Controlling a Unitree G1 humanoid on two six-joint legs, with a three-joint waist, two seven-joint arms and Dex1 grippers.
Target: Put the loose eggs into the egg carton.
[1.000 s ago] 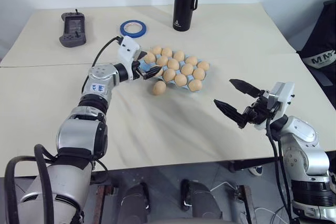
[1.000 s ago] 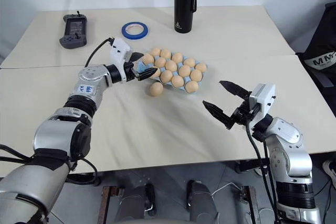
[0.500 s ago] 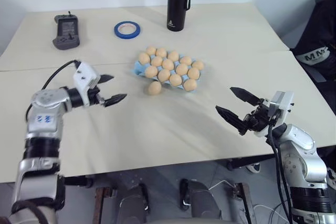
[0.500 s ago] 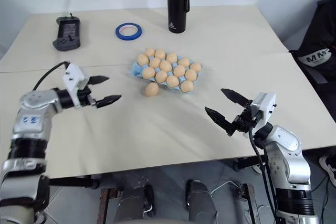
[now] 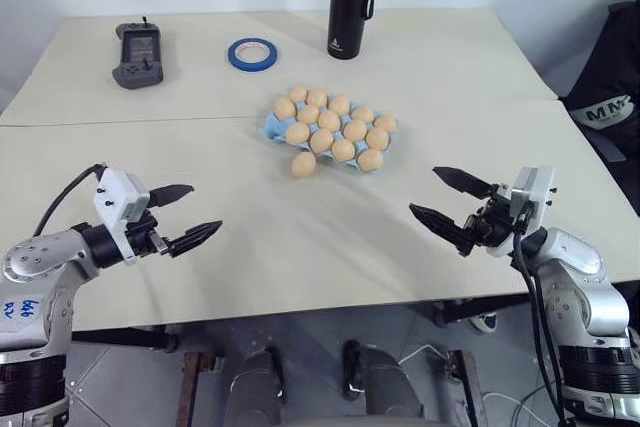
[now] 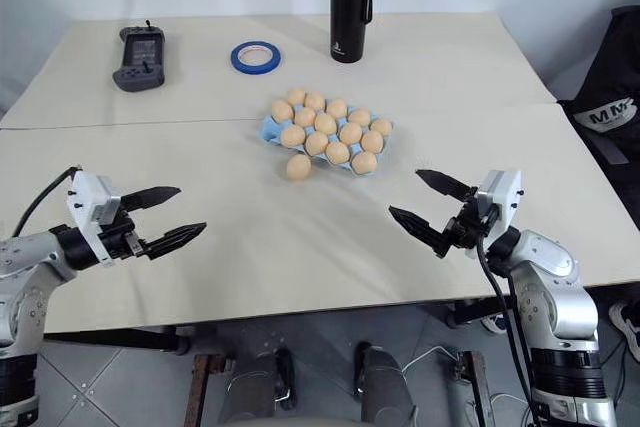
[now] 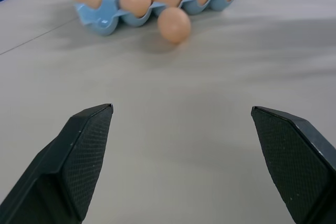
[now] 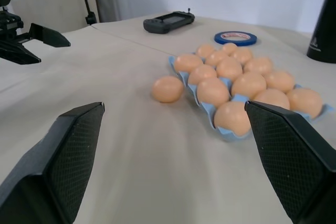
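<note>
L tool (image 5: 185, 213) pulled back; tan egg (image 5: 304, 164) beside blue carton (image 5: 272, 127).

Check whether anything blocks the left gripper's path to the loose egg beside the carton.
Nothing visible does. Bare table lies between the left gripper, jaws open, and the loose egg, which sits just outside the egg carton.

Tan-brown eggs (image 5: 330, 131) in a light blue carton (image 5: 272, 128) — blue tape roll (image 5: 252, 53), black bottle (image 5: 350, 5).
</note>
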